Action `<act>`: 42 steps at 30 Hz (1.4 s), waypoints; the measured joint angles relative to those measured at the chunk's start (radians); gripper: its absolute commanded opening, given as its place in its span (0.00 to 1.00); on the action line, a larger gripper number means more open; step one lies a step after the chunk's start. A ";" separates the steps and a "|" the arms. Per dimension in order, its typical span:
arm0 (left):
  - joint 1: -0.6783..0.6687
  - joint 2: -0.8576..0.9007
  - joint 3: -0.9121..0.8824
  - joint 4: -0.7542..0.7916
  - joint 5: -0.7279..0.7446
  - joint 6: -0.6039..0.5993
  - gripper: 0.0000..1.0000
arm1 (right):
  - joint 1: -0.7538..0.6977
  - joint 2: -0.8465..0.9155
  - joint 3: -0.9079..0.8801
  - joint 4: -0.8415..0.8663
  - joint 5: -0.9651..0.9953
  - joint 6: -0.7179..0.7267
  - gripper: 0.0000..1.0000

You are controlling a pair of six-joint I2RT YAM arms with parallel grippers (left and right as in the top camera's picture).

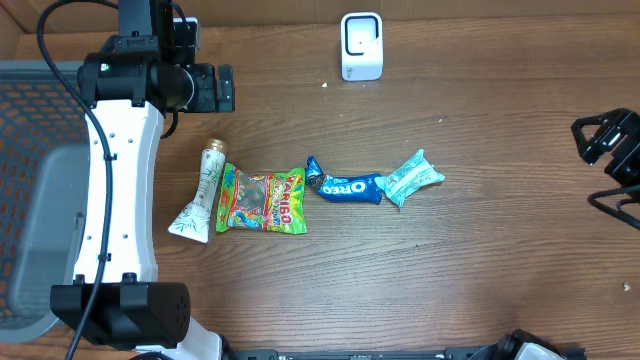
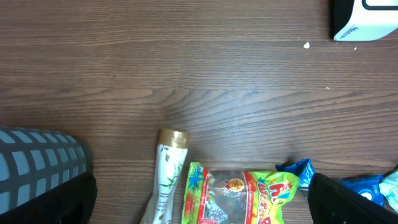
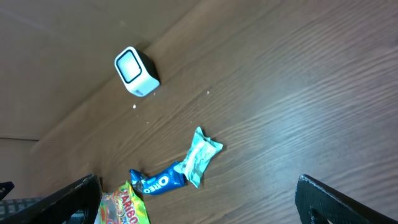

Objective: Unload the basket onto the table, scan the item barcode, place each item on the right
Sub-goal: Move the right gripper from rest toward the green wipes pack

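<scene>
Both claws gape fully wide w/ nothing held: left claw hangs over the far-left of the brown wood tabletop, right claw at its right edge. Items lie in a row mid-tabletop, L to R: white gold-capped tube, green Haribo gummy bag, blue Oreo pack, teal crinkled wrapper. White boxy scanner stands well apart at the far edge.

left arm reaching forward, left hand spread wide, empty, right hand half out of frame, seemingly spread wide too

Wood tbl; grey mesh basket, maybe, at L.
</scene>
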 measured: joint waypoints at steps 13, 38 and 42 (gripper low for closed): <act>0.000 0.000 0.000 0.000 0.000 0.000 1.00 | 0.108 0.080 -0.052 0.022 -0.009 -0.010 0.89; 0.000 0.000 -0.001 0.000 0.000 0.000 1.00 | 0.367 0.090 -0.467 0.278 0.012 -0.012 0.88; 0.000 0.000 -0.001 0.000 0.000 0.000 1.00 | 0.367 0.090 -0.467 0.282 0.012 -0.012 0.88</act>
